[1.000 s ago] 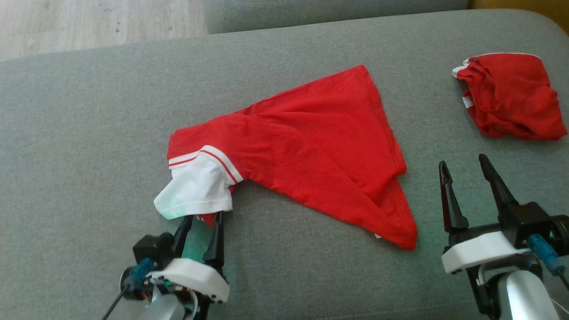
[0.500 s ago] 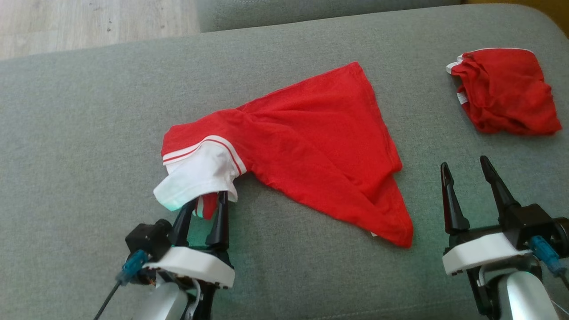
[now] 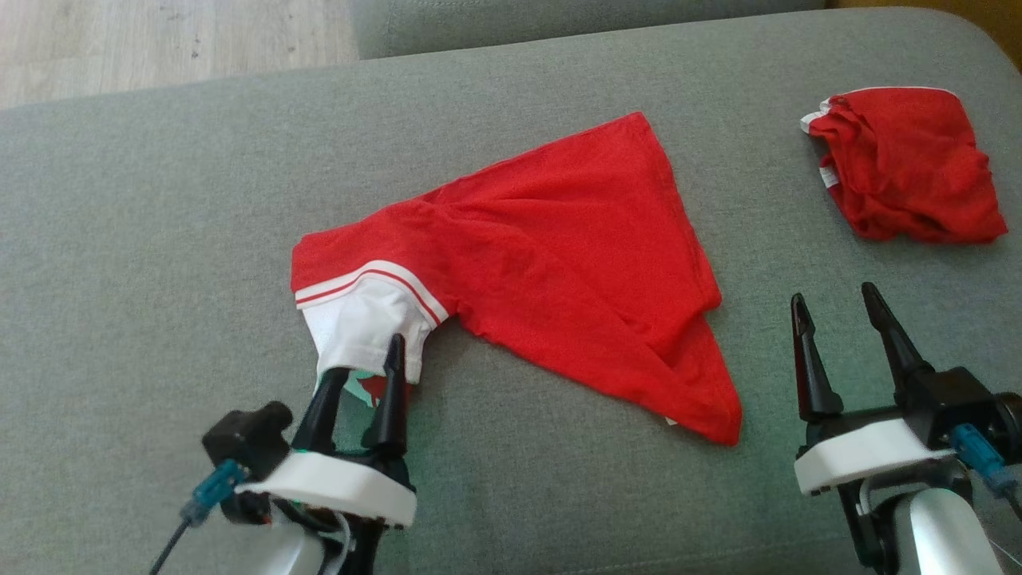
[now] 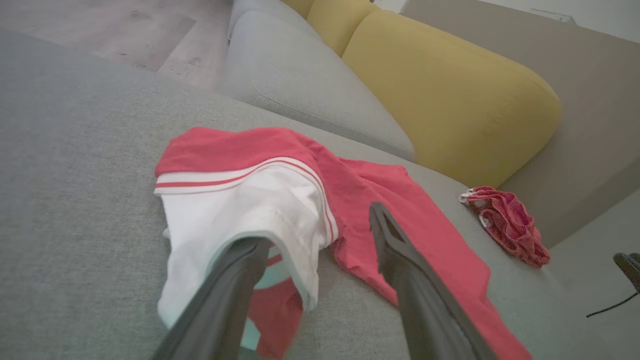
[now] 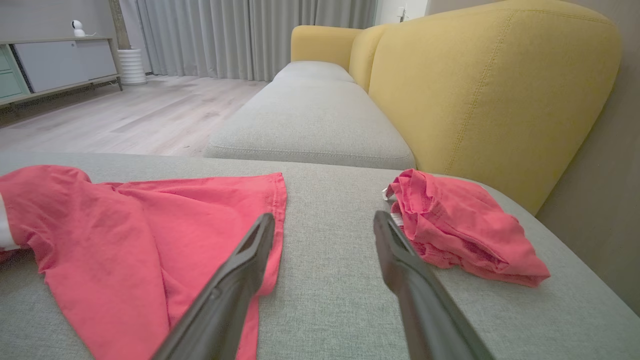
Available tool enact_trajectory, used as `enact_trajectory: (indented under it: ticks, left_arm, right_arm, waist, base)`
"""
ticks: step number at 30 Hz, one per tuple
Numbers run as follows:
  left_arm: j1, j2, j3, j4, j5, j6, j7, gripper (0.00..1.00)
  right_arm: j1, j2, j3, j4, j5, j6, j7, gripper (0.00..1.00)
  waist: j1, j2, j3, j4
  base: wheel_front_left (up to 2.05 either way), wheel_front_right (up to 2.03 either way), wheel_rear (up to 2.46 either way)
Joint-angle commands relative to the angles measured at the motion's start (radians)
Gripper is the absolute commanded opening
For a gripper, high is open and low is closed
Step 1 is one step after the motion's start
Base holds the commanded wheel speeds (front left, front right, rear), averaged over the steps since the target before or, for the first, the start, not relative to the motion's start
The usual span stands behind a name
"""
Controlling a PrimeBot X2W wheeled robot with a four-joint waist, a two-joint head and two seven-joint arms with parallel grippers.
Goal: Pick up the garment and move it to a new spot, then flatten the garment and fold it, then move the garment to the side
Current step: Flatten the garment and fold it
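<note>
The left tool (image 3: 365, 357), spread wide, is straddling the white sleeve (image 3: 359, 323) of the red T-shirt (image 3: 559, 263) lying rumpled on the grey sofa seat (image 3: 160, 239), likely readying a pinch, while the right tool (image 3: 831, 291) is hovering wide open near its hem.

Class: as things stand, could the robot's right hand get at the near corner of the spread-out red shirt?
Probably yes: the right hand is open, and only bare couch lies between it and the near corner of the shirt.

A crumpled red cloth (image 3: 910, 164) lies on the grey sofa seat (image 3: 160, 200), near its yellow backrest (image 5: 475, 85); wooden floor (image 5: 150, 110) and grey curtains (image 5: 240, 35) beyond
</note>
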Motion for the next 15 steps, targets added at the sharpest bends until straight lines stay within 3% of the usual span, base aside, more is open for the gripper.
enact_trajectory:
  ticks: [1, 3, 4, 5, 7, 15]
  left_arm:
    - [-0.014, 0.006, 0.049, -0.029, -0.017, 0.011, -0.003, 1.00]
    - [-0.022, 0.003, 0.060, -0.003, -0.022, 0.021, -0.004, 1.00]
    - [-0.028, 0.005, 0.061, 0.014, -0.018, 0.024, -0.005, 0.88]
    - [-0.035, 0.006, 0.064, 0.033, -0.014, 0.029, -0.010, 0.50]
    - [-0.051, 0.008, 0.062, 0.068, 0.003, 0.037, -0.020, 0.00]
    - [-0.054, 0.010, 0.046, 0.093, 0.030, 0.035, -0.057, 0.00]
  right_arm:
    - [-0.044, -0.004, 0.025, -0.028, 0.005, 0.007, -0.012, 1.00]
    - [-0.046, -0.004, 0.027, -0.027, 0.006, 0.007, -0.012, 1.00]
    - [-0.047, -0.004, 0.029, -0.026, 0.006, 0.007, -0.012, 1.00]
    - [-0.048, -0.004, 0.031, -0.024, 0.007, 0.007, -0.012, 1.00]
    - [-0.050, -0.004, 0.035, -0.022, 0.008, 0.007, -0.013, 1.00]
    - [-0.030, -0.004, 0.022, -0.009, 0.011, 0.007, -0.017, 1.00]
  waist:
    - [0.0000, 0.0000, 0.001, 0.000]
    - [0.0000, 0.0000, 0.002, -0.001]
    - [0.0000, 0.0000, 0.002, -0.002]
    - [0.0000, 0.0000, 0.002, -0.005]
    - [0.0000, 0.0000, 0.001, -0.010]
    - [0.0000, 0.0000, -0.031, 0.028]
  base:
    - [0.00, 0.00, 0.00]
    - [0.00, 0.00, 0.00]
    - [0.00, 0.00, 0.00]
    - [0.00, 0.00, 0.00]
    - [0.00, 0.00, 0.00]
    - [0.00, 0.00, 0.00]
